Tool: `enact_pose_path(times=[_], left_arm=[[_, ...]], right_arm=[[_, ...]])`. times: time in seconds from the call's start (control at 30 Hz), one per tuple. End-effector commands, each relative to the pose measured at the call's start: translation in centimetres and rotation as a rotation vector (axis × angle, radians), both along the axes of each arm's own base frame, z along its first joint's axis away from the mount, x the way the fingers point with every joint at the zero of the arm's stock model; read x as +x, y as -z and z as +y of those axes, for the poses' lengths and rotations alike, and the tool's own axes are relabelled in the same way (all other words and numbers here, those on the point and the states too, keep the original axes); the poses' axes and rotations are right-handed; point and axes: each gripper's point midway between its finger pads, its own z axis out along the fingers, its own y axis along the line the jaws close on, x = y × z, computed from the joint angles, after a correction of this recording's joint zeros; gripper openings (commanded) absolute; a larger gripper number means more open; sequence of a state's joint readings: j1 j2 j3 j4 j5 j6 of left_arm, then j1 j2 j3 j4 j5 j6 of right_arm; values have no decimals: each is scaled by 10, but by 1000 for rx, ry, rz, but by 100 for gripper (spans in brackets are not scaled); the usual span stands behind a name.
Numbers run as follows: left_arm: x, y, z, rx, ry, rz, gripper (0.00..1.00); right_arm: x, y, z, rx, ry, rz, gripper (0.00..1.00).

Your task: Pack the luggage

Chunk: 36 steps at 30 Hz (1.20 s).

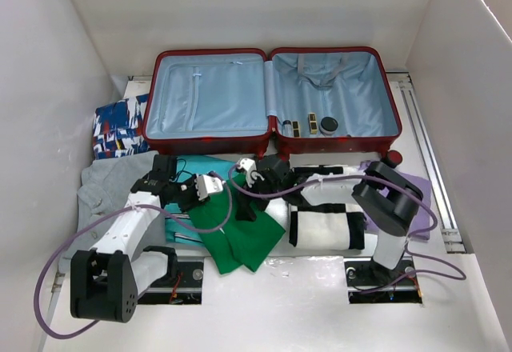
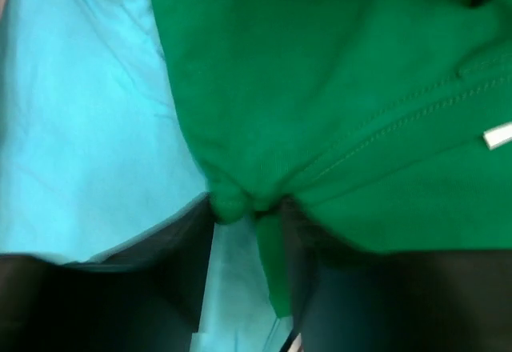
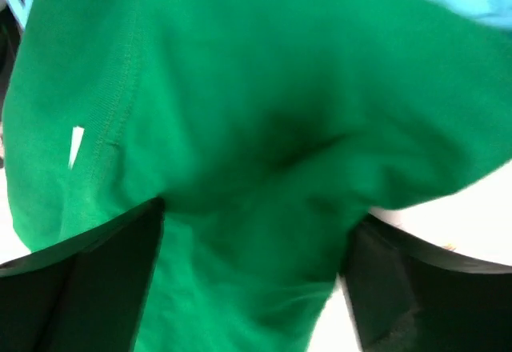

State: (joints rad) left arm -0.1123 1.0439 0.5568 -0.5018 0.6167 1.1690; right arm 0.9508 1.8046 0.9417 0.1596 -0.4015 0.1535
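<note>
Roughly: packing barely started. Patterned cloth point(image 1: 118, 128) and grey garment point(image 1: 112, 184) at left, green garment point(image 1: 240, 236) mid, white garment point(image 1: 324, 228) at right all lay on the surface, near side of the luggage point(image 1: 208, 96), open at far centre with only small items point(image 1: 310, 125) in its right half. Left pincer point(image 2: 248, 216) clenched on a green fold, clear only in its wrist view; right pincer point(image 3: 256, 216) gaped over the same cloth, released.

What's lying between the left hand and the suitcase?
In the top view, a teal garment fills the stretch between the left hand, pinching the green garment, and the luggage.
</note>
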Motion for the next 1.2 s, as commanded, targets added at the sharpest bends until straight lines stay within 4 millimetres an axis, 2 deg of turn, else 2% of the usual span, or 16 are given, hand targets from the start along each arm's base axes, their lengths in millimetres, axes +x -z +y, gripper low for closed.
enact_pose_path(times=[0.0, 0.07, 0.1, 0.17, 0.2, 0.3, 0.33, 0.4, 0.47, 0.67, 0.77, 0.8, 1.0, 1.1, 1.13, 1.17], left_arm=[[3, 1, -2, 1, 22, -21, 24], [4, 1, 0, 12, 16, -21, 9], [6, 1, 2, 17, 3, -28, 6], [17, -10, 2, 11, -20, -83, 6], [17, -10, 4, 21, -26, -84, 5], [23, -18, 5, 21, -38, -116, 0], [23, -18, 5, 21, -38, -116, 0], [23, -19, 5, 22, -38, -111, 0], [24, -23, 7, 40, -34, -115, 0], [28, -38, 19, 112, -26, -177, 0], [31, -41, 20, 120, -32, -188, 0], [31, -43, 20, 122, -25, -201, 0], [25, -39, 21, 127, -18, -197, 0], [20, -32, 22, 129, -16, -178, 0], [21, -32, 24, 140, -22, -178, 0], [20, -31, 24, 137, -29, -174, 0]], right_arm=[[-6, 8, 6, 99, -94, 61, 84], [-5, 13, -1, 108, -87, 101, 61], [-7, 11, -3, 115, -88, 94, 39], [-11, 10, -12, 122, -65, 110, 25], [-11, -2, -12, 151, -62, 94, 19], [-15, -14, -17, 186, -73, 92, 22], [-18, -15, -16, 193, -88, 101, 59], [-23, -18, -17, 209, -111, 131, 100], [-27, -21, -19, 216, -117, 142, 100], [-4, -9, -38, 179, 25, 132, 100], [5, -9, -26, 196, 19, 134, 100], [1, 3, -28, 175, 18, 171, 100], [-5, 21, -20, 199, 9, 229, 100], [-12, 27, -15, 195, -21, 252, 86], [-11, 25, -12, 206, -24, 262, 68], [-13, 27, -11, 209, -28, 277, 58]])
